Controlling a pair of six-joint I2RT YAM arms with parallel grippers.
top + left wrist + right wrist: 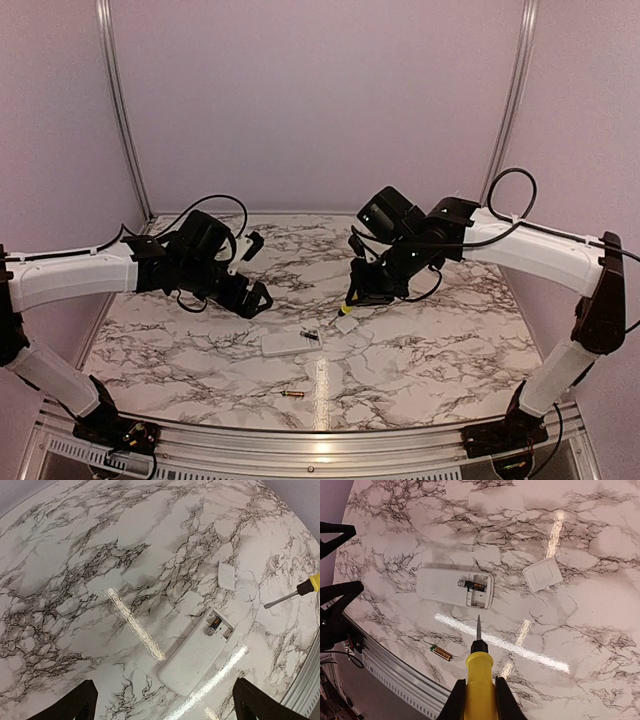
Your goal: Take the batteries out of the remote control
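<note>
The right gripper [479, 696] pinches the screwdriver [479, 667], tip just short of the remote [440, 586], and the last battery [475, 585] is already pried up; the left gripper [167, 702] is spread wide.

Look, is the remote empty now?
Not yet. One battery sits in the open remote; the other battery lies on the table.

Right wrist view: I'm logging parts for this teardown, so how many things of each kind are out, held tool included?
Remote control: 1
Batteries: 2 (one in the remote's recess, one loose)
White cover piece: 1
Yellow-handled screwdriver: 1
Total: 5
</note>
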